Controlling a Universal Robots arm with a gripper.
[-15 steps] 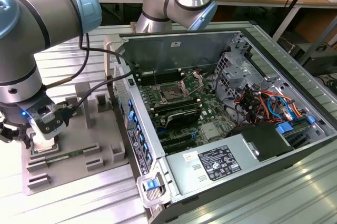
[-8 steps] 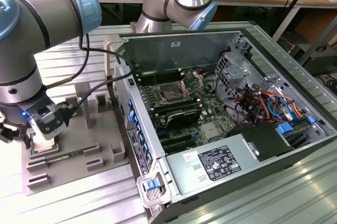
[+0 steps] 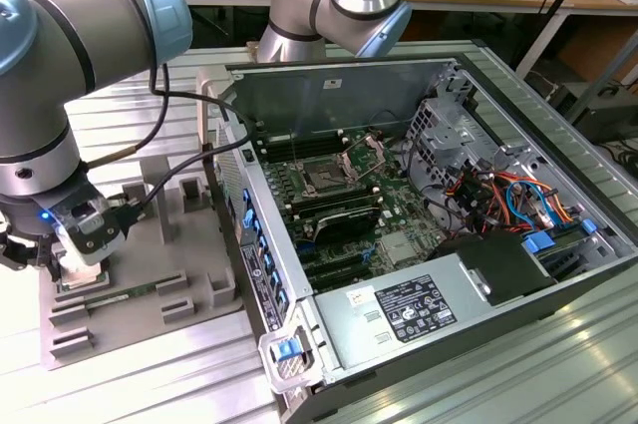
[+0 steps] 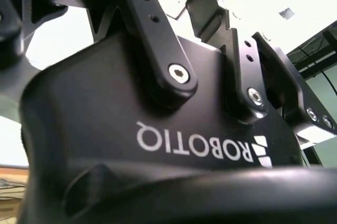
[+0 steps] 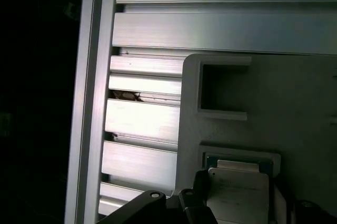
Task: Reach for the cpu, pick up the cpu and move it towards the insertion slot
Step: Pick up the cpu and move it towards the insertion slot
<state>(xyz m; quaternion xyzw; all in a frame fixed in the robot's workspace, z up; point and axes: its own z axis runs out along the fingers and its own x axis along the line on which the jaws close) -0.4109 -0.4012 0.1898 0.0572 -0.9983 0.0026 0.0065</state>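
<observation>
First wrist view shows the cpu (image 5: 237,192) nested in a pocket near the grey fixture's (image 5: 295,103) edge, held square for pickup, well apart from the insertion slot (image 3: 324,181); my gripper (image 3: 75,254) hangs over it, whether clamped I cannot tell.

Gripper (image 3: 76,262) hangs over the fixture (image 3: 189,244) at the exterior view's left, cpu (image 5: 237,192) seated in it just beneath. Case (image 3: 419,80) lies to the right, slot (image 3: 324,180) inside it.
</observation>
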